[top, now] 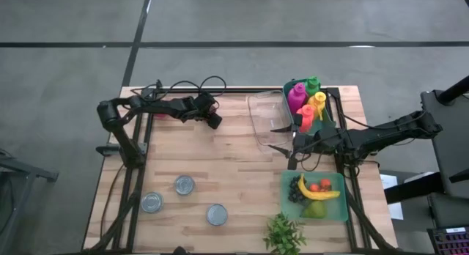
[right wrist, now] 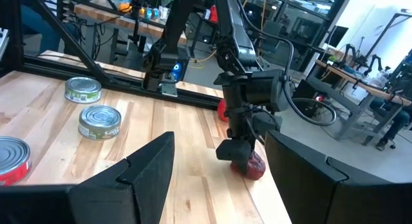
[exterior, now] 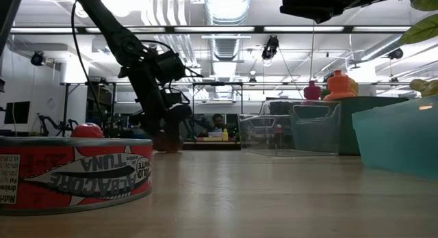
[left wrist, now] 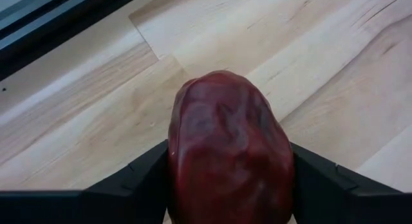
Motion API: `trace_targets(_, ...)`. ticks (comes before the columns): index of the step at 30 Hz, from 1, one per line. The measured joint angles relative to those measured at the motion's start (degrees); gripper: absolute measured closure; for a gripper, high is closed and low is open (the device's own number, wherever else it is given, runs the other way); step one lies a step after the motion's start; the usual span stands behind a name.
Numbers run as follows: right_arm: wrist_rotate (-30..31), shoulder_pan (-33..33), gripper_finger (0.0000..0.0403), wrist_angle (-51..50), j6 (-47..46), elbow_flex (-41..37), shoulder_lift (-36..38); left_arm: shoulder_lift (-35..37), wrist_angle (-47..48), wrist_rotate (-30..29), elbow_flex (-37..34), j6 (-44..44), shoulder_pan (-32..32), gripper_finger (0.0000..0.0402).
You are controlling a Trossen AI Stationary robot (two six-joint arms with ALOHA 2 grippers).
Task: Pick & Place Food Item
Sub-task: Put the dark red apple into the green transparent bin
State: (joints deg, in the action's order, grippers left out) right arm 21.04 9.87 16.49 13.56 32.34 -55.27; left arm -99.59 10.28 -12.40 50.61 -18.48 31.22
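On the left of the light wooden desk (top: 220, 167) we see the left gripper (top: 213, 122) lowered at the far edge, its two dark fingers (left wrist: 135, 179) closed against both sides of a dark red, rounded food item (left wrist: 228, 147) that rests on the wood there. Nearer the front left, three round tin cans (top: 185, 185) lie apart from one another. Toward the middle, a clear plastic bin (top: 267, 119) stands by a green bin of colourful bottles (top: 308, 101). On the right, the right gripper (top: 282, 138) hovers beside the clear bin, its fingers spread apart and empty. In front of it sits a green tray of fruit (top: 316, 195), with a small green plant (top: 284, 233) beside it.
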Motion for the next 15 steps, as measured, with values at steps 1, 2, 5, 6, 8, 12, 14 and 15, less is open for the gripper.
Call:
trace_targets(1,0.0,0.0,0.0164,0.0,0.0,0.0,0.0,0.0,0.0,0.0,0.0,0.0,0.0,0.0153)
trace_targets(2,0.0,0.0,0.0164,0.0,0.0,0.0,0.0,0.0,0.0,0.0,0.0,0.0,0.0,0.0153)
trace_targets(5,0.0,0.0,0.0164,0.0,0.0,0.0,0.0,0.0,0.0,0.0,0.0,0.0,0.0,0.0145)
trace_targets(6,0.0,0.0,0.0164,0.0,0.0,0.0,0.0,0.0,0.0,0.0,0.0,0.0,0.0,0.0144)
trace_targets(8,0.0,0.0,0.0164,0.0,0.0,0.0,0.0,0.0,0.0,0.0,0.0,0.0,0.0,0.0144)
trace_targets(12,0.0,0.0,0.0164,0.0,0.0,0.0,0.0,0.2,0.0,0.0,0.0,-1.8,-0.5,0.0149)
trace_targets(14,0.0,0.0,0.0164,0.0,0.0,0.0,0.0,0.8,0.0,0.4,0.0,-2.8,-1.1,0.015)
trace_targets(15,0.0,0.0,0.0164,0.0,0.0,0.0,0.0,1.3,0.0,0.4,0.0,-3.3,-1.6,0.015)
